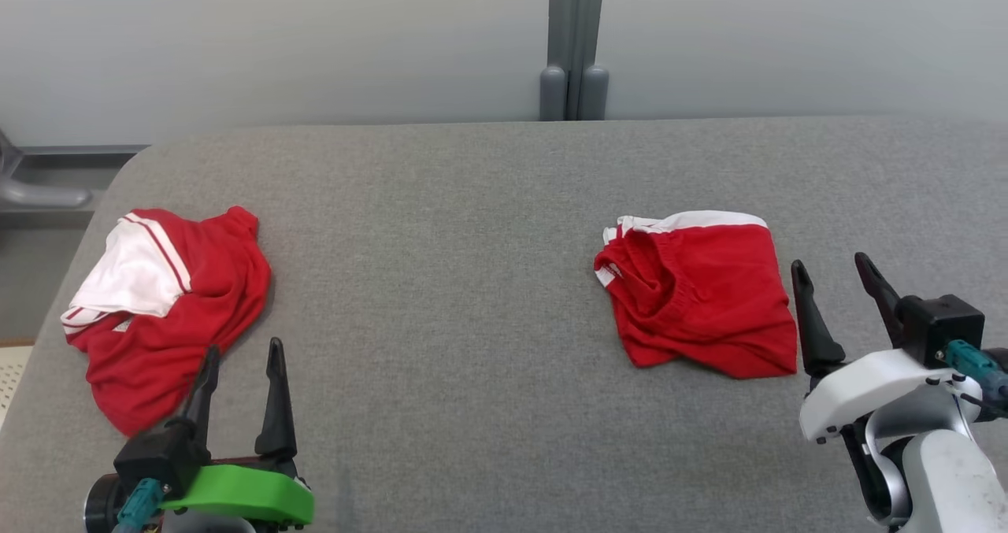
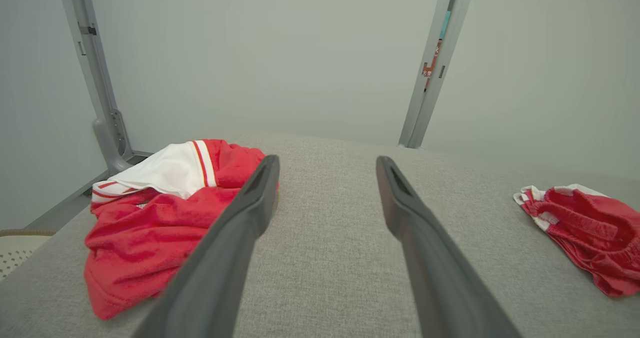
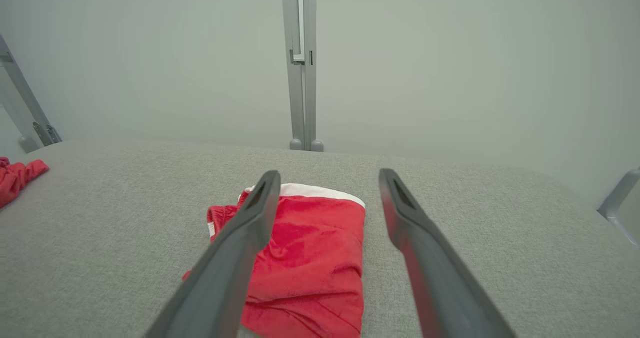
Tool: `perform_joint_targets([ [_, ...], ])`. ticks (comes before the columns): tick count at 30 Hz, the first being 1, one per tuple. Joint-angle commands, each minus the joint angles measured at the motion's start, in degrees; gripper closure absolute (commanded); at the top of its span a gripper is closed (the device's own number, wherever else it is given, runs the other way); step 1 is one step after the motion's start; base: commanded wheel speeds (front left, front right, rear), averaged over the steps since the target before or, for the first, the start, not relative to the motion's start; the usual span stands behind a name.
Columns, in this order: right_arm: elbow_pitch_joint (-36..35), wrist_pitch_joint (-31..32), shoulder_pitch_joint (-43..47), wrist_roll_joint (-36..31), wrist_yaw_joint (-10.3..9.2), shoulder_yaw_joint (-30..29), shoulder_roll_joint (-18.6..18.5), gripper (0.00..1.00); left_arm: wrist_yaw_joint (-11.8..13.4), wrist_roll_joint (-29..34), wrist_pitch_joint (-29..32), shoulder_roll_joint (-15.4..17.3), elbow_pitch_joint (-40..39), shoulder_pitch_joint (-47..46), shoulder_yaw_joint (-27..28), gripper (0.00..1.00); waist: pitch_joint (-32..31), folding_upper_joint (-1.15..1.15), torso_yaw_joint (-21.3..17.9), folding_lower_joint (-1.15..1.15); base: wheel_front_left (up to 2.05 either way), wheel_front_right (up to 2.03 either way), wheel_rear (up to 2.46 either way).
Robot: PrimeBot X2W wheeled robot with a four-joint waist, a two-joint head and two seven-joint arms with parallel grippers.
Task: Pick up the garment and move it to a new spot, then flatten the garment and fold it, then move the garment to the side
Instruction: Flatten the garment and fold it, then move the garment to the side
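We see the garment bunched at the left end of the grey tabletop, just by our left gripper, whose fingers are spread wide and empty. Our right gripper, equally wide and empty, hangs beside the smaller red cloth.

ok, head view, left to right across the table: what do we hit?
garment → smaller red cloth → right claw. The left claw is skipped: it overlaps the garment's right edge.
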Motion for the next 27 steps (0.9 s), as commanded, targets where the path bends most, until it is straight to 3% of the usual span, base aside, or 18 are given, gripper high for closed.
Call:
perform_joint_targets([
  [1,-0.24,-0.82,1.39,-0.1,-0.08,0.45,0.0,0.0,0.14,0.55,-0.01,0.11,0.56,0.4,-0.24,0.0,-0.94,0.0,-1.11,0.0,0.0,0.0,0.0],
  [27,-0.16,-0.25,4.67,0.6,-0.08,-0.13,2.48,0.0,-0.46,0.78,-0.01,0.43,3.18,-0.29,-1.12,0.0,-0.82,0.0,-4.02,0.0,0.0,0.0,0.0],
])
